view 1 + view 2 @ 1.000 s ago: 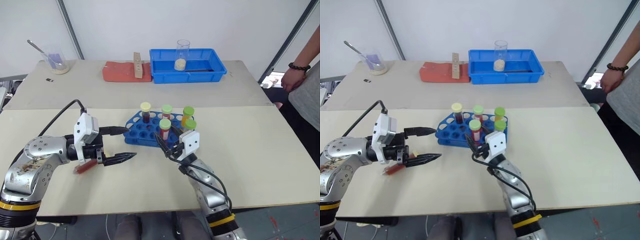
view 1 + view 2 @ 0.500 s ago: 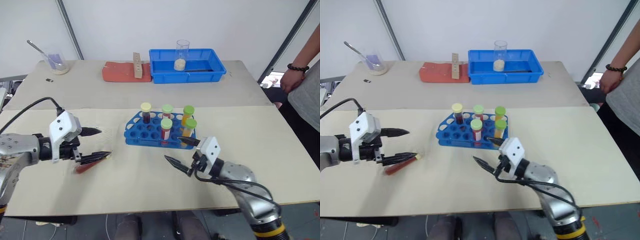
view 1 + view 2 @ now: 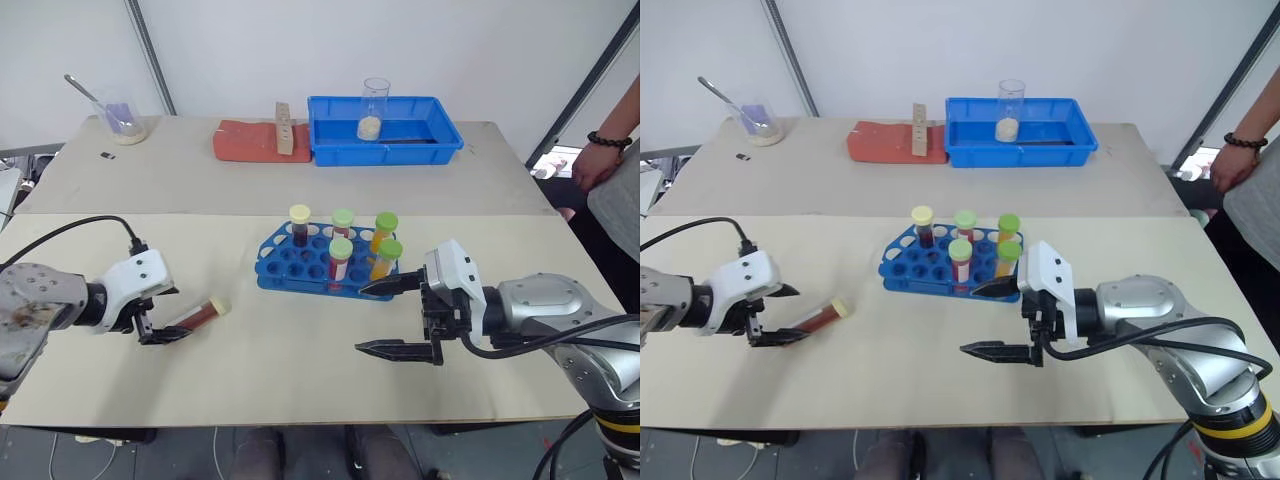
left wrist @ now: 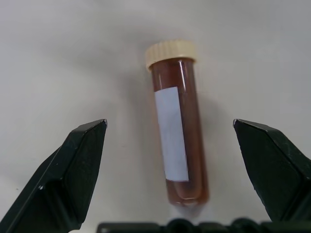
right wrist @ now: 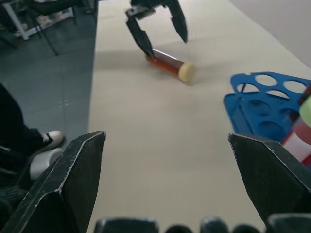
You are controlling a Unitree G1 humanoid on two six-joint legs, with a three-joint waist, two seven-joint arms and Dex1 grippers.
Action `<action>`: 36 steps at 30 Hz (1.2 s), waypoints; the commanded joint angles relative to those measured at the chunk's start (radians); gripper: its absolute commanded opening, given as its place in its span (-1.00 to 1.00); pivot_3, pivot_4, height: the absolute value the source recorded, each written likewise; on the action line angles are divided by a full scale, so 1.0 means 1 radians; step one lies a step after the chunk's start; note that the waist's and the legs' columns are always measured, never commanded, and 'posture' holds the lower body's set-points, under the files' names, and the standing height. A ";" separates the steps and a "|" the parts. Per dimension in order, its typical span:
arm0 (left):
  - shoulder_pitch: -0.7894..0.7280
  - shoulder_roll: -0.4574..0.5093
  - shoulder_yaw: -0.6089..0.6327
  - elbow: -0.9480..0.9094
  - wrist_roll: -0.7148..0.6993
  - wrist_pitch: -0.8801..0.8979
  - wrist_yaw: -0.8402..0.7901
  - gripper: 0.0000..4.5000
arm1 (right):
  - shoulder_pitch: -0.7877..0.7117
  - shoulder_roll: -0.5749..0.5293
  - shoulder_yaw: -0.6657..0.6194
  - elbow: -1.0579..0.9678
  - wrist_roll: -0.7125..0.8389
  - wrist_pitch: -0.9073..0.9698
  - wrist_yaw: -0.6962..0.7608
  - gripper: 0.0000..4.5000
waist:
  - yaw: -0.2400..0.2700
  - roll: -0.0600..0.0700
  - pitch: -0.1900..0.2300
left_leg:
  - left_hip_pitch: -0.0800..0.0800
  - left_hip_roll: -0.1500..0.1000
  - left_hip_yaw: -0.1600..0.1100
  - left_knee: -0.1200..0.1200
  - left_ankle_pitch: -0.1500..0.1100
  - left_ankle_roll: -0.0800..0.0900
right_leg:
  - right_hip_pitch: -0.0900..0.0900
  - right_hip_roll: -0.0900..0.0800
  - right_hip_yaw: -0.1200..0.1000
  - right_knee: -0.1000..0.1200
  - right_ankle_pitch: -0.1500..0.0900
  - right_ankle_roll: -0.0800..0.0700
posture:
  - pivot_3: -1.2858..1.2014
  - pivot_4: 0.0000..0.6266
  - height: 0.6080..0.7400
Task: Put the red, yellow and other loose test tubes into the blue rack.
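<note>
1. Both arms have swung outward since a second ago: the right gripper (image 3: 385,318), then at the near edge of the blue rack (image 3: 327,266), now sits off the rack's right end; the left gripper (image 3: 168,316) has pulled toward the bench's left edge, uncovering the loose red tube (image 3: 199,315) it had been over.
2. Left eye view: the red tube lies flat on the bench (image 3: 300,380) with its cream cap toward the rack, well left of the rack and closer to the near edge. Left gripper straddles the tube's bottom end, fingers spread, not clamped. Right gripper points left, fingers spread wide, empty, upper fingertip just beside the rack's right end. Five capped tubes (image 3: 341,259) stand upright in the rack. Blue tray (image 3: 385,130) with a glass beaker (image 3: 374,109) in it at the far edge, red block (image 3: 246,142) beside it, small beaker with a spoon (image 3: 122,121) at the far left corner. A person's hand (image 3: 597,162) at the right edge.
3. Right eye view: same layout, tube (image 3: 819,316) lying between left gripper and rack.
4. Left wrist view: red tube (image 4: 176,124) with a white label lies between the spread fingers (image 4: 68,177), touching neither.
5. Right wrist view: own fingers (image 5: 65,187) wide apart; the left gripper over the tube's end, rack corner (image 5: 257,104) close by.
</note>
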 commanded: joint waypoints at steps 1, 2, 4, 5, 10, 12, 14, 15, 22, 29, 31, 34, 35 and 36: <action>-0.088 -0.033 -0.090 0.049 0.071 0.010 -0.010 1.00 | -0.017 -0.008 -0.029 -0.036 0.037 0.016 -0.002 0.99 | 0.001 0.000 0.000 | 0.000 0.000 0.000 0.000 0.000 0.000 | 0.000 0.000 0.000 0.000 0.000 0.000 | 0.03 -0.52 1.00; -0.115 -0.046 -0.116 0.066 0.086 0.014 -0.015 1.00 | -0.017 -0.007 -0.030 -0.039 0.043 0.021 -0.007 0.99 | 0.002 0.000 0.000 | -0.001 0.000 0.000 0.000 0.000 0.000 | 0.000 0.000 0.000 0.000 0.000 0.000 | 0.03 -0.52 1.00; -0.156 -0.060 -0.163 0.094 0.119 0.008 -0.034 1.00 | -0.012 -0.004 -0.041 -0.046 0.069 0.036 -0.020 0.99 | 0.002 -0.001 0.000 | -0.001 0.000 -0.001 0.001 0.000 0.000 | 0.000 0.000 0.000 0.000 0.001 0.001 | 0.03 -0.52 1.00; -0.171 -0.065 -0.183 0.104 0.136 0.001 -0.043 1.00 | -0.010 -0.004 -0.047 -0.048 0.081 0.044 -0.025 0.99 | 0.001 -0.001 0.001 | -0.002 0.000 -0.001 0.002 0.000 0.000 | 0.000 0.001 0.000 0.000 0.001 0.001 | 0.03 -0.52 1.00; -0.235 -0.097 -0.245 0.139 0.183 0.005 -0.073 0.88 | -0.002 -0.012 -0.069 -0.058 0.133 0.079 -0.047 1.00 | 0.003 -0.001 0.001 | -0.002 0.000 -0.001 0.003 0.000 0.000 | 0.000 0.001 0.000 0.001 0.001 0.002 | 0.03 -0.52 1.00; -0.250 -0.108 -0.263 0.144 0.199 -0.001 -0.087 0.62 | 0.001 -0.017 -0.075 -0.059 0.143 0.088 -0.050 1.00 | 0.003 -0.001 0.001 | -0.002 -0.001 -0.001 0.003 0.000 0.000 | 0.000 0.000 0.000 0.002 0.001 0.002 | 0.03 -0.52 1.00; -0.259 -0.116 -0.273 0.148 0.210 -0.001 -0.099 0.21 | 0.002 -0.021 -0.079 -0.060 0.148 0.094 -0.053 1.00 | 0.004 -0.001 0.001 | -0.002 -0.001 -0.001 0.004 0.000 0.000 | 0.001 0.000 0.000 0.002 0.001 0.002 | 0.03 -0.52 1.00; -0.262 -0.117 -0.277 0.150 0.214 -0.003 -0.106 0.01 | 0.002 -0.023 -0.080 -0.060 0.150 0.097 -0.054 1.00 | 0.004 -0.001 0.001 | -0.002 -0.001 -0.001 0.004 0.000 0.000 | 0.001 0.000 0.000 0.003 0.001 0.002 | 0.03 -0.52 1.00; -0.273 -0.096 -0.231 0.156 0.199 -0.035 -0.146 -0.58 | 0.015 -0.052 -0.102 -0.059 0.165 0.102 -0.050 1.00 | 0.003 -0.001 0.001 | 0.001 -0.001 -0.002 0.005 0.000 0.000 | 0.001 0.001 0.000 0.005 0.001 0.002 | 0.03 -0.52 1.00; -0.377 -0.149 0.002 0.172 -0.056 0.062 -0.209 -0.58 | 0.045 -0.104 -0.159 -0.054 0.149 0.084 -0.038 1.00 | 0.004 -0.004 0.002 | -0.004 0.000 -0.003 0.006 0.000 0.000 | -0.001 0.001 0.000 0.004 0.004 0.008 | 0.03 -0.52 1.00; -0.414 -0.219 0.064 0.169 -0.127 0.096 -0.165 -0.58 | 0.055 -0.110 -0.172 -0.052 0.134 0.068 -0.040 1.00 | 0.011 -0.003 0.002 | -0.004 -0.002 -0.004 0.006 0.000 0.000 | 0.001 0.000 0.000 0.003 0.004 0.010 | 0.03 -0.52 1.00; -0.444 -0.402 0.147 0.096 -0.237 0.143 -0.031 -0.58 | 0.078 -0.095 -0.192 -0.061 0.080 0.018 -0.069 1.00 | 0.016 -0.003 0.002 | -0.004 -0.003 -0.004 0.006 0.000 0.001 | 0.001 -0.001 0.000 0.002 0.004 0.012 | 0.03 -0.52 1.00; -0.436 -0.468 0.161 0.066 -0.257 0.149 0.022 -0.58 | 0.087 -0.085 -0.196 -0.068 0.060 0.001 -0.086 1.00 | 0.015 -0.004 0.002 | -0.004 -0.003 -0.004 0.007 0.000 0.001 | 0.002 -0.002 0.000 0.002 0.005 0.013 | 0.03 -0.52 1.00; -0.429 -0.506 0.167 0.047 -0.267 0.152 0.055 -0.58 | 0.094 -0.080 -0.199 -0.071 0.048 -0.010 -0.095 1.00 | 0.015 -0.004 0.002 | -0.005 -0.003 -0.004 0.008 0.000 0.001 | 0.002 -0.002 0.000 0.002 0.005 0.013 | 0.03 -0.52 1.00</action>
